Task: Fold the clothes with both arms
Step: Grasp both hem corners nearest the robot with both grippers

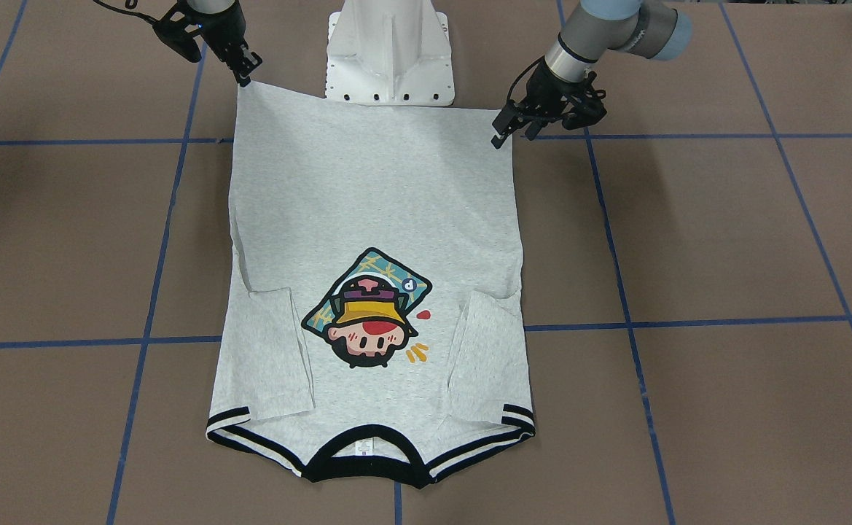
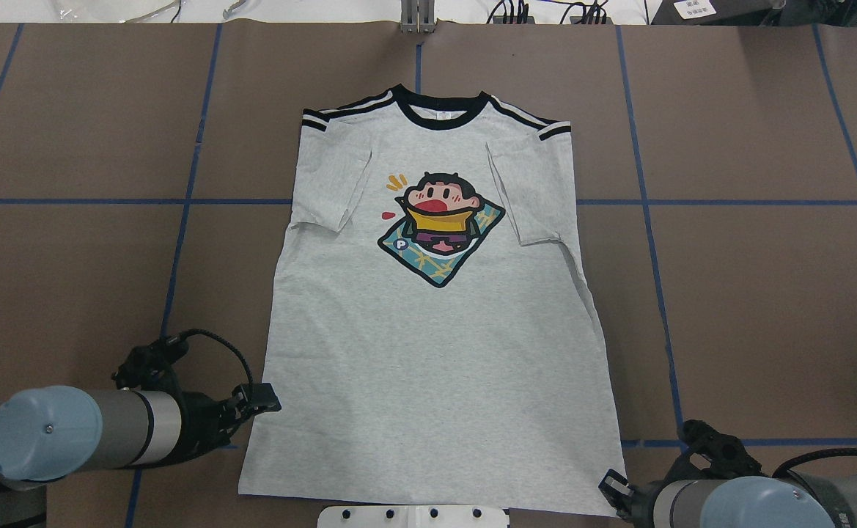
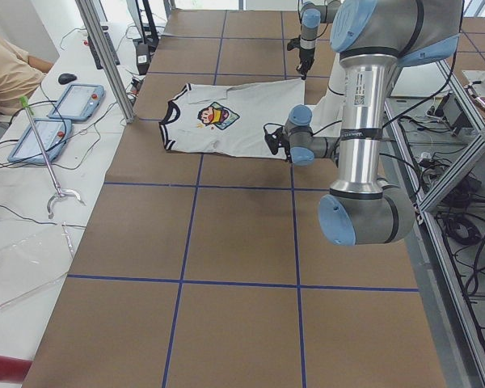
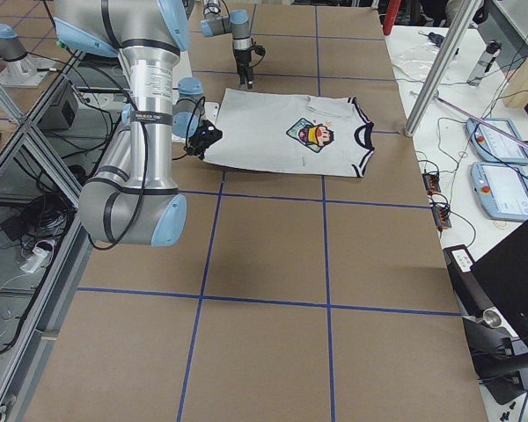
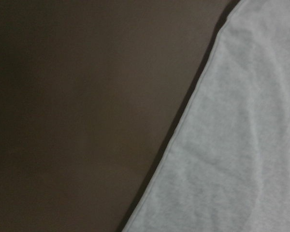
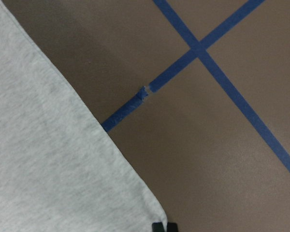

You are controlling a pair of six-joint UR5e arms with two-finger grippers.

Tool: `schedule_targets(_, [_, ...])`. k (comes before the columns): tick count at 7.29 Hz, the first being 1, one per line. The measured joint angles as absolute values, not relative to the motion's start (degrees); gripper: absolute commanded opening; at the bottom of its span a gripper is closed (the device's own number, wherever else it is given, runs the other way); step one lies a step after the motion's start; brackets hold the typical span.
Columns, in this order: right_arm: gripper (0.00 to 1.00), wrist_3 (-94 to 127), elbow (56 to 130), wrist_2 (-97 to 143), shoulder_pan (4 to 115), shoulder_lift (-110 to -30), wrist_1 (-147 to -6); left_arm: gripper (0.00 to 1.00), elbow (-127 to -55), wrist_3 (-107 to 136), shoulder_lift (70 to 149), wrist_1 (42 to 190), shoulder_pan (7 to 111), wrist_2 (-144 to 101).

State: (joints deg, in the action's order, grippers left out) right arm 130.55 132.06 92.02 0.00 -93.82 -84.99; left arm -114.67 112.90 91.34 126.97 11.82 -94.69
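The light grey T-shirt lies flat and face up on the brown table, with both sleeves folded in over the chest. Its black collar points away from me and the hem is near my base. My left gripper is open over the shirt's side edge just above the hem corner. The left wrist view shows only that edge. My right gripper looks shut on the other hem corner, which is drawn to a point. Its fingertips meet the corner.
The white pedestal base stands just behind the hem. Blue tape lines cross the brown table on all sides of the shirt. A side bench with tablets and a seated person lies beyond the collar end.
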Motion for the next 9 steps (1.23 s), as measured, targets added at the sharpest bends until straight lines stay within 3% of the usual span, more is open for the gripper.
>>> schedule_targets(4, [0.0,130.6,132.3,92.0,0.2,-93.6,-85.0,0.71,-116.4,116.5,91.3,121.6,6.9,-94.3])
schedule_targets(5, [0.0,130.6,132.5,92.0,0.2,-93.6,-85.0,0.7,-116.3,116.6,91.3,121.4,6.2,-94.3])
schedule_targets(6, [0.0,130.6,132.6,92.0,0.3,-93.6,-85.0,0.61,-116.3,116.7,91.2,121.4,5.8,-94.3])
schedule_targets(7, [0.0,130.6,132.8,92.0,0.3,-93.6,-85.0,0.43,-116.3,116.8,91.2,121.4,5.6,-94.3])
schedule_targets(8, [0.0,130.6,133.0,92.0,0.3,-93.6,-85.0,0.0,-116.3,116.8,91.1,121.4,5.4,-94.3])
schedule_targets(9, [0.0,130.6,133.1,92.0,0.3,-93.5,-85.0,0.0,-116.3,116.8,91.1,121.3,5.4,-94.4])
